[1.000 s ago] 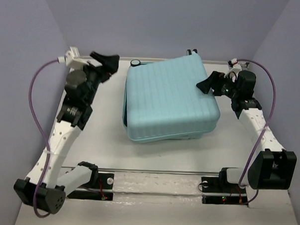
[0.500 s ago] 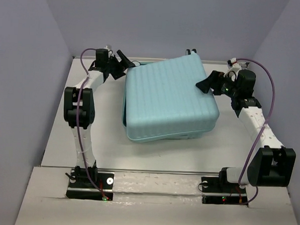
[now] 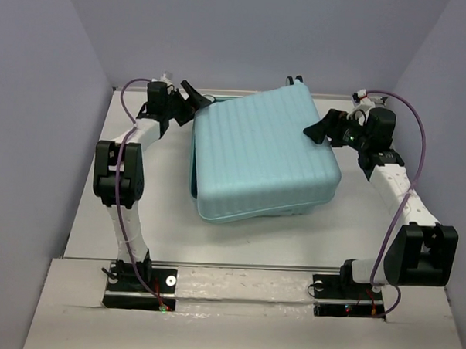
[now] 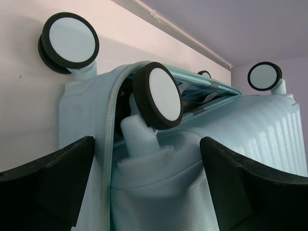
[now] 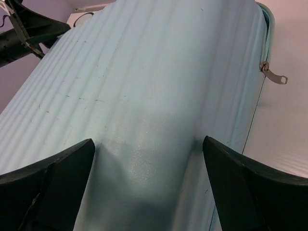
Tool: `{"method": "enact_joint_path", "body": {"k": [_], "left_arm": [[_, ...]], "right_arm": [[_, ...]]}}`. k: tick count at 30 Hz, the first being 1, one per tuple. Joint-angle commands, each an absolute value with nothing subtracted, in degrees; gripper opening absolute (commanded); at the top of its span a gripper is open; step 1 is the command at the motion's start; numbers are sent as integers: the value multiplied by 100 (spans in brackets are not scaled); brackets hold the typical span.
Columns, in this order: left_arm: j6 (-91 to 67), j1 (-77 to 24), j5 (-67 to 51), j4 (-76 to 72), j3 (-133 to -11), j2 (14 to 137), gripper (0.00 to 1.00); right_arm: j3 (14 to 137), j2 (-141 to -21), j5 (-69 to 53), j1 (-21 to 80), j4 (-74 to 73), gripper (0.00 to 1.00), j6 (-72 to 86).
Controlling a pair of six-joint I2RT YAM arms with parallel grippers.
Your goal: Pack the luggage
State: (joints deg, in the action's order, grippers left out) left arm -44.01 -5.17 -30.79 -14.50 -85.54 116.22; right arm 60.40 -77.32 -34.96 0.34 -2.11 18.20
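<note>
The luggage, a pale aqua hard-shell suitcase with ribbed grooves, lies flat at the centre of the white table, turned slightly off square, its wheel end toward the far wall at the top of the overhead frame. Its upper shell sits down on the lower one, but not flush. The left wrist view shows a narrow dark gap between the halves at the wheel end, with a strip of fabric visible inside.

A black-rimmed caster wheel fills the middle of that view. A second wheel stands at upper left and a third at upper right. In the right wrist view a small metal zip pull hangs off the seam at the upper right.

At the case's far left corner, upper left of centre in the overhead view, the left gripper hangs with its claw spread wide. The fingers stand either side of the nearest wheel stem and hold nothing. At the upper right the right gripper hovers over the case's right edge, its claw equally wide across the ribbed shell and gripping nothing. Whether its fingertips touch the shell cannot be told.

Purple cables loop off both arms. Lavender walls enclose the table.
</note>
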Motion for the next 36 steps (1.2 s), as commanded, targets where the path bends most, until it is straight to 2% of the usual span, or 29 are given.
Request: {"method": "enact_joint_path", "body": {"k": [1, 8, 11, 23, 28, 34, 36], "left_arm": [[-4465, -756, -3631, -1644, -8148, 10574, 99], [-3710, -861, -2585, -713, -8148, 9678, 99], [-3367, -905, -1673, -361, -7850, 9326, 99], [-2962, -1371, -704, 623, -6847, 8280, 99], [-2935, -1380, -913, 817, -6583, 8113, 99], [-3172, -1476, -1713, 423, -6302, 8183, 99], [-3295, -1581, -2002, 247, -6284, 8358, 96]], "right_arm": [[6029, -8024, -4254, 264, -580, 100, 2136], [6056, -8051, -4350, 264, -527, 100, 2162], [6064, -8033, -4394, 264, -527, 100, 2180], [5968, -7814, -4474, 264, -527, 100, 2232], [5941, -7787, -4526, 264, -527, 100, 2259], [5871, -7831, -4456, 264, -510, 100, 2320], [5836, -7866, -4430, 316, -492, 100, 2347]]}}
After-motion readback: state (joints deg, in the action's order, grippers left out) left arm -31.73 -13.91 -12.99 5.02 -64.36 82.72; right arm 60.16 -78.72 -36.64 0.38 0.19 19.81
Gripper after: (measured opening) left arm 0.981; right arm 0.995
